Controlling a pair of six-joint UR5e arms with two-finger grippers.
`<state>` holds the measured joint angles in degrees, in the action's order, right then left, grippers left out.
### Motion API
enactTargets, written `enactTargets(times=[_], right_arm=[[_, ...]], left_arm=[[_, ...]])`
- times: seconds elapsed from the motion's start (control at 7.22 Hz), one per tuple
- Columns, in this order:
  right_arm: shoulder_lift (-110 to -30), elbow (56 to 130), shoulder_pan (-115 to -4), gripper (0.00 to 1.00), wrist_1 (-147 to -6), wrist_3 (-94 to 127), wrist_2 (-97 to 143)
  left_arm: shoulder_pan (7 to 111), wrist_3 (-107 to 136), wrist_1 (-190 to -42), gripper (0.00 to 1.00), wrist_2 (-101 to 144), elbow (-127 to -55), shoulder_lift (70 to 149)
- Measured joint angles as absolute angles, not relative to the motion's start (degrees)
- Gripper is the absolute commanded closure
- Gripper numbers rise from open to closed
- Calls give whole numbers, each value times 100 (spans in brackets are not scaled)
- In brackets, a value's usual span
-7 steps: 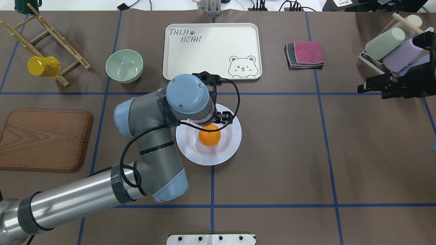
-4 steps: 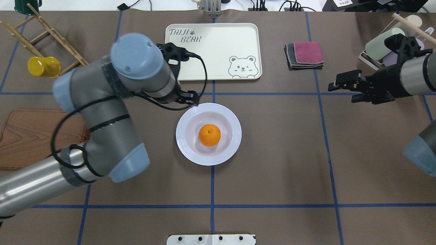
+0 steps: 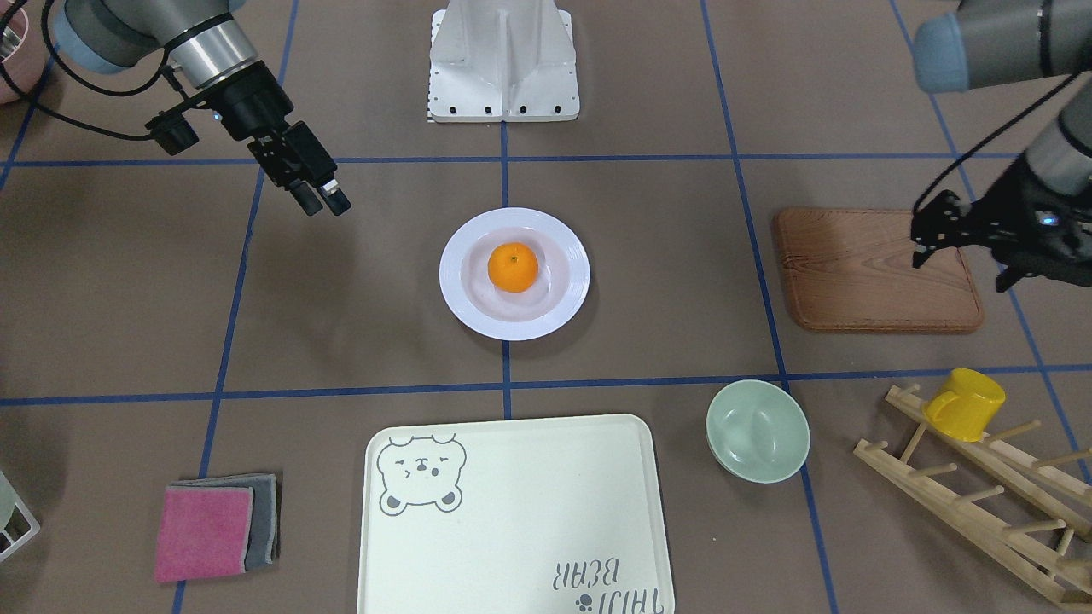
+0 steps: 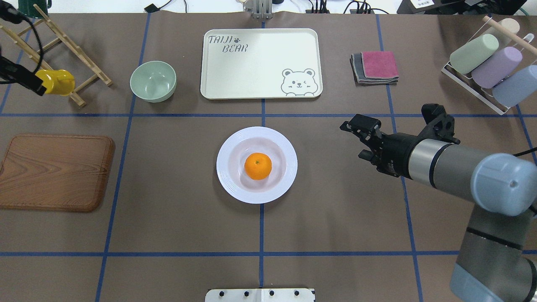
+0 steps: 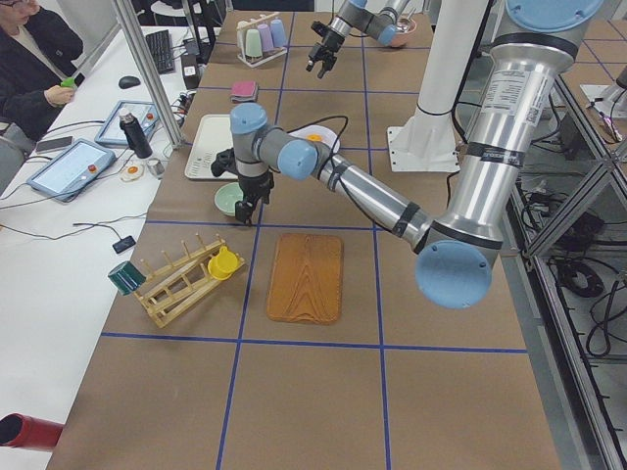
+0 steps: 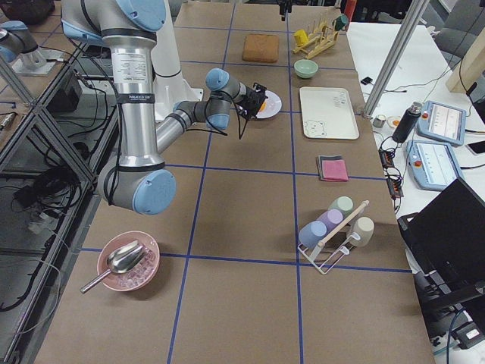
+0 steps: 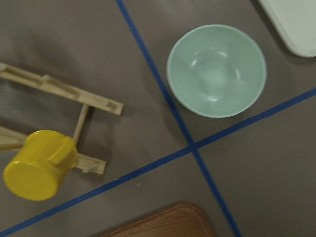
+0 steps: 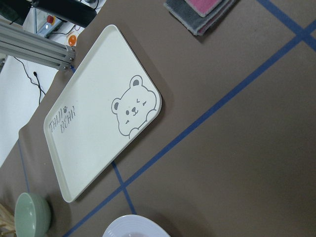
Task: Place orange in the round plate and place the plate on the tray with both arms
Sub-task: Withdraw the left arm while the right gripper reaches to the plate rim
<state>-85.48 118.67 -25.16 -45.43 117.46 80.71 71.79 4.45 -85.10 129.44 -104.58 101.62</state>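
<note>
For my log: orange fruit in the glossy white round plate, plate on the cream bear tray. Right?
No. The orange fruit is in the white round plate, but the overhead view shows the plate on the table, apart from the cream bear tray.

One orange (image 4: 258,166), one round plate (image 4: 228,181), one tray (image 4: 260,63), one green bowl (image 4: 152,81), one wooden board (image 4: 54,172), one yellow mug (image 4: 54,82), four cups (image 4: 474,53), two arms (image 4: 449,170).

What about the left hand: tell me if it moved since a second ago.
Yes. From over the plate, the left hand swung to the overhead view's left edge, near the yellow mug.
</note>
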Motion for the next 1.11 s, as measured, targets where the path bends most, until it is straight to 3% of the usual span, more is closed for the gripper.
enactTargets(times=[0.55, 1.11], right_arm=[[-8318, 11646, -925, 0, -4390, 12815, 6052], [-7452, 10488, -533, 2, -4433, 13040, 5477]], left_arm=[[8828, -1133, -8668, 1, 13396, -9358, 9535], [9023, -1559, -8684, 1, 13561, -9256, 9329]])
